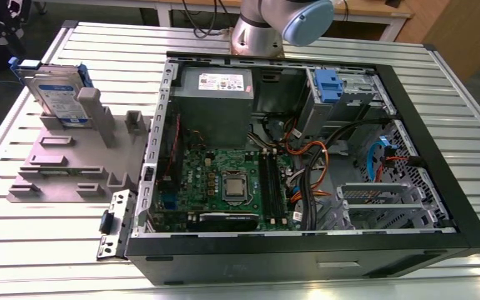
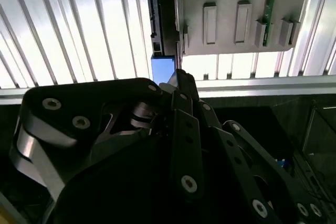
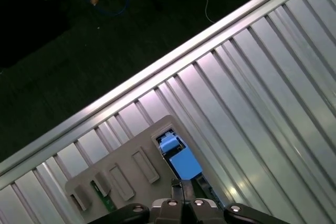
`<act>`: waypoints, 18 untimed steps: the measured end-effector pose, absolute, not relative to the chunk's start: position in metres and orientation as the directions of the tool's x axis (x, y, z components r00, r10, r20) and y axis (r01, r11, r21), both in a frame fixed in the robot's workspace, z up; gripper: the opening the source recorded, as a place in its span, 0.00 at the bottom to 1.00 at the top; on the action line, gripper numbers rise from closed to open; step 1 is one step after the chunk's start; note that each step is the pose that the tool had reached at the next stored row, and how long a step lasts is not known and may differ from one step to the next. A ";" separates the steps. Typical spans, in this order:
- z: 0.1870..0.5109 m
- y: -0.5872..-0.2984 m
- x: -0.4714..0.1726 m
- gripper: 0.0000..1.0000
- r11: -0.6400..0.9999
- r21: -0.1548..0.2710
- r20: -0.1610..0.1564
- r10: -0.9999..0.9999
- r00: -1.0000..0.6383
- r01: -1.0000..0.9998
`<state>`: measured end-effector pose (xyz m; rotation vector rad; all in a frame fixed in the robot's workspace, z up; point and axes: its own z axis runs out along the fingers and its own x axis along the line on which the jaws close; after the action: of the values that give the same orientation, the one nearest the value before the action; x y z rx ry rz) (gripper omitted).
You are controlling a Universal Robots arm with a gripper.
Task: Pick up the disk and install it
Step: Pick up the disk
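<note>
Gripper (image 2: 178, 80) sat right up close in the second wrist view, jaws apparently pinched shut on nothing, near the disk (image 1: 60, 94), which stood upright in the grey holder (image 1: 65, 165) beside the open PC case (image 1: 307, 247). Imo grabbing it well meant opening wide and coming down square on the blue carrier (image 3: 184, 163).
</note>
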<state>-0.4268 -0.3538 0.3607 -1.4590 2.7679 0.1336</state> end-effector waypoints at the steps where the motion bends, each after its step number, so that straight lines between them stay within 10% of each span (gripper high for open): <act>1: 0.361 -0.354 -0.427 0.11 0.551 0.071 -0.049 -0.831 -0.555 -0.832; 18: 0.360 -0.354 -0.427 0.11 0.378 0.071 -0.048 -0.923 -0.382 -0.923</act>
<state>-0.4268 -0.3539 0.3598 -1.7466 2.6070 0.1349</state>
